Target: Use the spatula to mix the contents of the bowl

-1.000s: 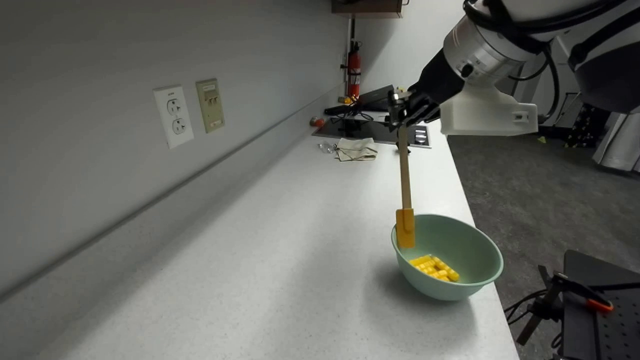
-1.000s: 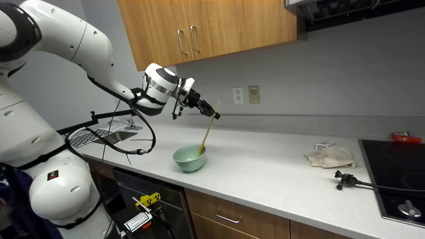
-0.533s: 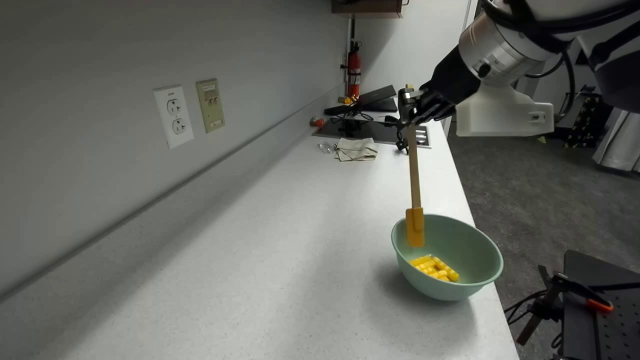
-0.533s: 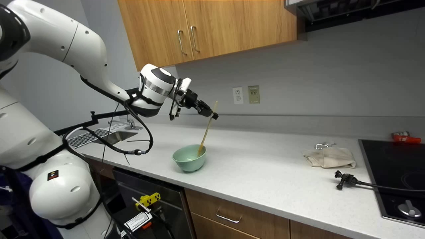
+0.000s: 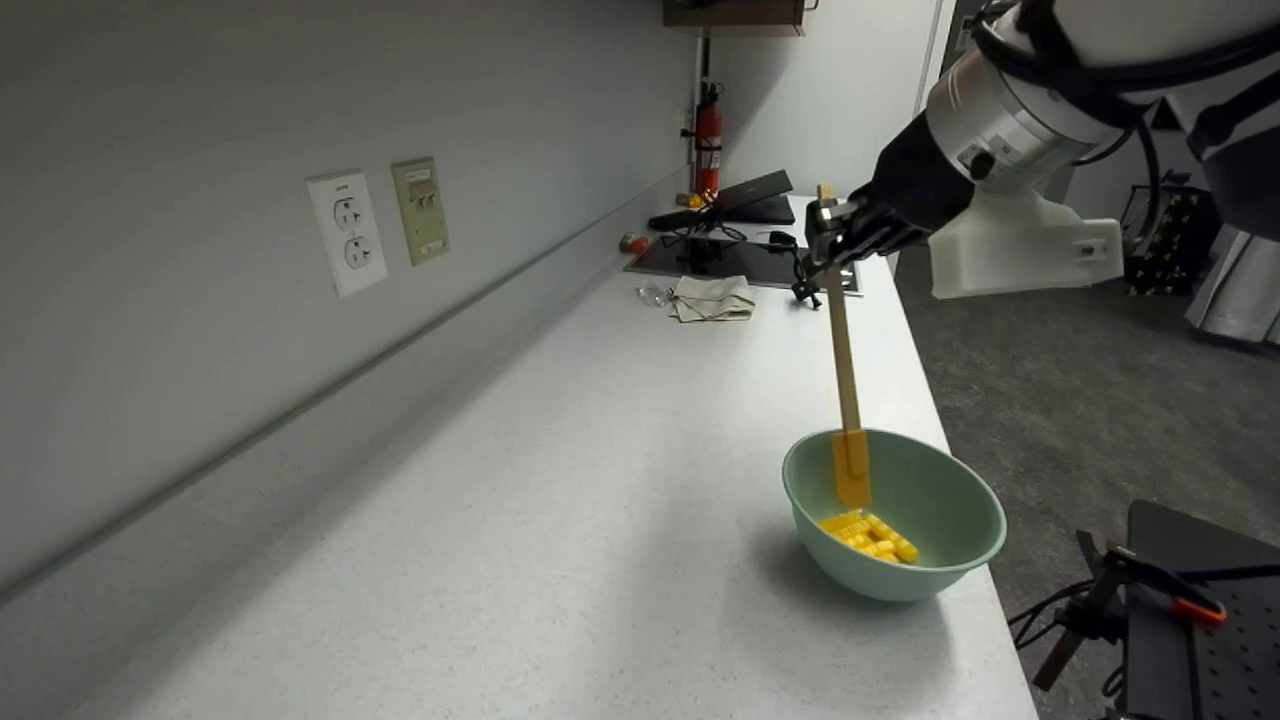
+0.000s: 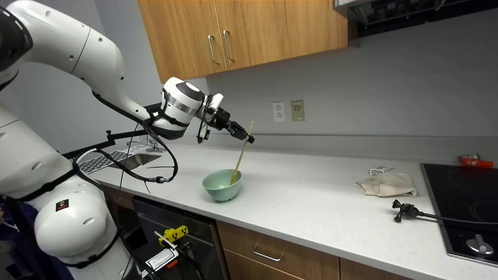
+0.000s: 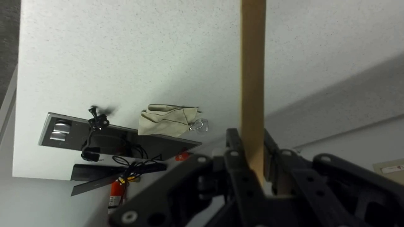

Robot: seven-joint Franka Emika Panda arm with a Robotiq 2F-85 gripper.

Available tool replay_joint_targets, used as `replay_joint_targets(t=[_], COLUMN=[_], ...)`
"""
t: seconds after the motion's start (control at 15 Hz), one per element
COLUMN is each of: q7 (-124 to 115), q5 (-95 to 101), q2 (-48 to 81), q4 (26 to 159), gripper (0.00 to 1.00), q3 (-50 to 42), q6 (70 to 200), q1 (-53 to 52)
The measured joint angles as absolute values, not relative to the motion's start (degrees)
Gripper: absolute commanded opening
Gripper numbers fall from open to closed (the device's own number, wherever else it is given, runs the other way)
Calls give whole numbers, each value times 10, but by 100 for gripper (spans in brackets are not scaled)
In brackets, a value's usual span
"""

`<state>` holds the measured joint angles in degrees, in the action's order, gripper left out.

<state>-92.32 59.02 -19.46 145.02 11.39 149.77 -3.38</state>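
Observation:
My gripper is shut on the tan handle of the spatula, above the bowl; in the wrist view the gripper has the handle between both fingers. The spatula hangs slightly tilted, its yellow end down inside the mint-green bowl, near the bowl's far side. The contents, yellow pieces, lie at the bowl's bottom. The yellow tip is right by them; I cannot tell whether it touches. In an exterior view the bowl's wall hides the contents. The bowl is out of the wrist view.
The bowl stands near the front edge of the white counter. A folded cloth, a black clamp mount and a cooktop lie farther along. A wall with outlets runs along the back. A wooden cabinet hangs above.
The gripper and spatula have moved right in an exterior view, then lower; the yellow end is now deeper in the bowl, closer to the contents. The bowl and contents have not moved.

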Motion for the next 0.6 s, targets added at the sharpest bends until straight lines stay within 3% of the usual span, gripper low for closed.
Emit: replay_joint_targets(t=[0.6], q7=[-955], q5=[595], q2=[-127], q4=[1471], gripper=[4], q3=[124], q6=[1498], q1=[-34])
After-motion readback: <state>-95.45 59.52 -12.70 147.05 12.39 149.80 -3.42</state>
